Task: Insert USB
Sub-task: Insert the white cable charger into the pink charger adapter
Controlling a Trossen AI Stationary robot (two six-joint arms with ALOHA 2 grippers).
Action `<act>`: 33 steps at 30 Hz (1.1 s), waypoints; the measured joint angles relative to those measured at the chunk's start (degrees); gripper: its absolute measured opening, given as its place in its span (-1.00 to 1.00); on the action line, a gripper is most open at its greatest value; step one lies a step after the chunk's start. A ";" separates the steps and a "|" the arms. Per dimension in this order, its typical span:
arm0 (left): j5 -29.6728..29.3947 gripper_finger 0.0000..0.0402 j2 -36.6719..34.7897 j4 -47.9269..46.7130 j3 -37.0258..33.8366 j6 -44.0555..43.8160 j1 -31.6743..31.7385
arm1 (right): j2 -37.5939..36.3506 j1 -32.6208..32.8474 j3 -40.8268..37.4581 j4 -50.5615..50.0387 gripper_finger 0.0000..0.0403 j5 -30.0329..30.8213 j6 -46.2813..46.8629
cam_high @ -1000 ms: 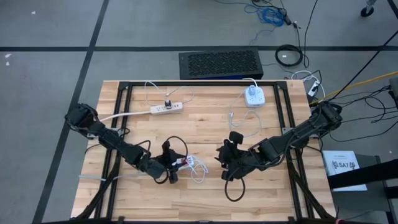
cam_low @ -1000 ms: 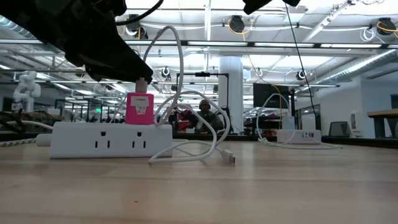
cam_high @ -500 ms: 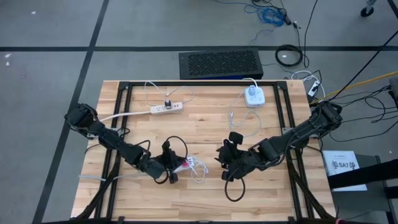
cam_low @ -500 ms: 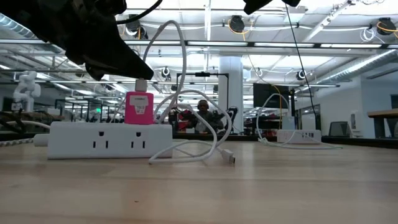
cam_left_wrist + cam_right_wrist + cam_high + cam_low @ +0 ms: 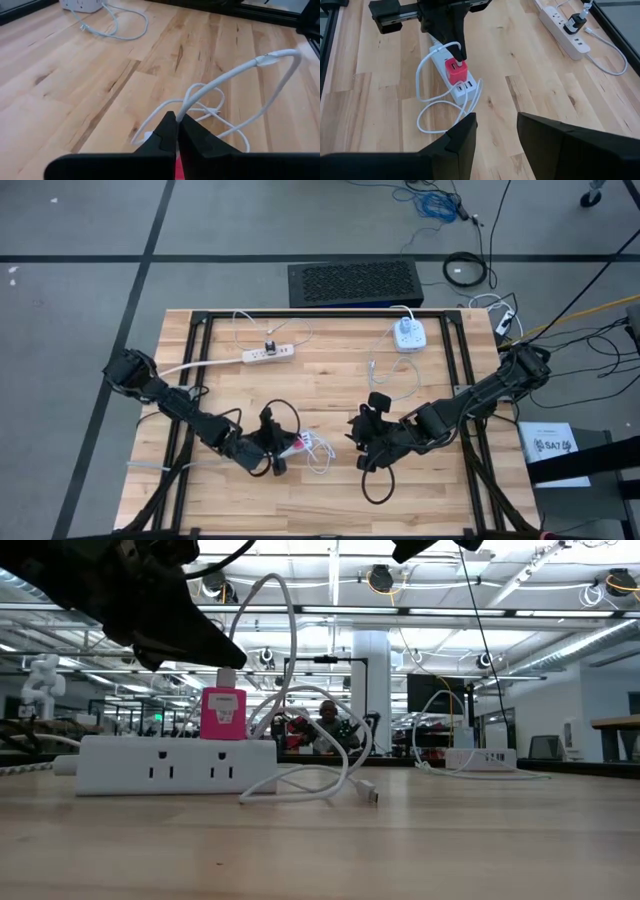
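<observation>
Wooden table (image 5: 330, 395) | power strips: 2 | left claw (image 5: 461, 54) clamped on white cable (image 5: 235, 75) | right claw (image 5: 362, 432) apart

2 pwr strips (image 5: 268, 353) (image 5: 456, 81), 1 pink charger (image 5: 456, 70), 1 white adapter (image 5: 407, 334)

A robotics lab: open hall with ceiling lights (image 5: 380, 578), monitors (image 5: 427, 692), and a white robot arm (image 5: 38, 680).

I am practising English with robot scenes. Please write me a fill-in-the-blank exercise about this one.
1. The charger plugged into the power strip is ____.
2. The left gripper is shut on a white ____ above the charger.
3. The right gripper holds ____.

Missing words: pink; cable; nothing
</observation>
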 joint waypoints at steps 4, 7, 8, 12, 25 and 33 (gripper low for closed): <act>-0.75 -0.97 0.63 0.03 0.03 -0.01 -0.70 | 0.02 0.00 0.00 0.00 -0.33 0.00 0.00; -1.23 -0.98 0.69 -0.32 0.01 0.00 -1.48 | 0.02 0.00 0.00 0.00 -0.33 -0.02 0.00; -1.29 -0.98 0.69 -0.45 0.00 0.00 -1.76 | 0.01 0.00 0.00 0.00 -0.33 -0.02 0.00; -1.39 -0.98 1.12 -1.06 -0.04 -0.97 -2.27 | 0.01 0.00 0.00 0.00 -0.33 0.00 0.00; -1.63 -0.98 3.76 -0.31 0.01 -2.99 -3.31 | 0.02 0.00 0.00 -0.02 -0.33 0.00 0.02; -1.32 -0.98 3.76 -0.37 -0.04 -3.01 -4.31 | 0.02 0.00 0.00 -0.11 -0.33 -0.23 -0.35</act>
